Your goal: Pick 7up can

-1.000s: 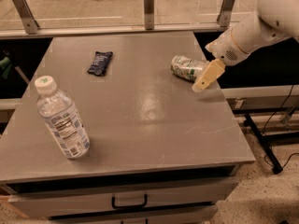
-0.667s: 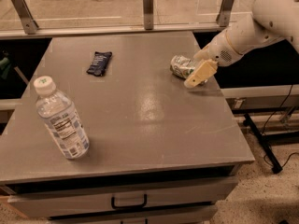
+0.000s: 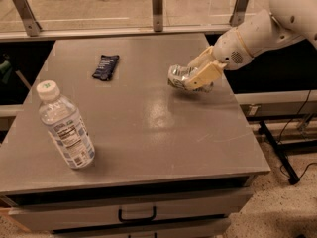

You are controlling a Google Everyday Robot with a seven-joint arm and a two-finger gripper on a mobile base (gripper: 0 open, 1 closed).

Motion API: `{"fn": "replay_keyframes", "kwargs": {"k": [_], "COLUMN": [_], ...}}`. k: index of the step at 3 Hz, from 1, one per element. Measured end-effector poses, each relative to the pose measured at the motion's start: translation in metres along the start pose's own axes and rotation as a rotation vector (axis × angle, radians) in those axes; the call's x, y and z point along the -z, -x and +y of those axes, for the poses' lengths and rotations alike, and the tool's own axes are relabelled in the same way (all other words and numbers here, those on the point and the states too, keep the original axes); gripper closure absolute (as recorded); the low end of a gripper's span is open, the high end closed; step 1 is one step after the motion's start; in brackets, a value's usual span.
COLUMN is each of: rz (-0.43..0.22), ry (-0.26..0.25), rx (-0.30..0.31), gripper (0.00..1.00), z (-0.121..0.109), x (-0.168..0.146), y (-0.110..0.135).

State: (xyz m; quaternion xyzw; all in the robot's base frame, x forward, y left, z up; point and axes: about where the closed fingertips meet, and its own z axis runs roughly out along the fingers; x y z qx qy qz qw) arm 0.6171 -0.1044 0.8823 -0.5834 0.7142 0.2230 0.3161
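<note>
The 7up can [image 3: 179,76] is a small, dented, silvery-green can lying on its side on the grey table [image 3: 148,133], right of centre towards the back. My gripper [image 3: 200,69] reaches in from the right on the white arm. It is closing, with one finger behind the can and one finger [image 3: 204,75] in front of it, so the can's right part is hidden. The can rests on the table.
A clear plastic water bottle with a white cap [image 3: 64,128] stands at the front left. A flat dark snack packet [image 3: 105,67] lies at the back left. A railing with metal posts [image 3: 157,3] runs behind the table. The table's right edge is close to the can.
My gripper has moved left from beside the can's right end until its fingers straddle the can. The can has shifted slightly left. Bottle and packet have not moved.
</note>
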Motion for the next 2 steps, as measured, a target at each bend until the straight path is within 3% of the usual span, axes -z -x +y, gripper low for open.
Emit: {"fn": "replay_keyframes", "kwargs": {"k": [1,2], "rz": [-0.141,-0.177], "ry": [0.134,0.164], "rx": [0.126,0.140], "gripper": [0.95,1.00], "z": [0.057,0.065], "x": [0.013,0.011], "y": [0.056,0.069]}}
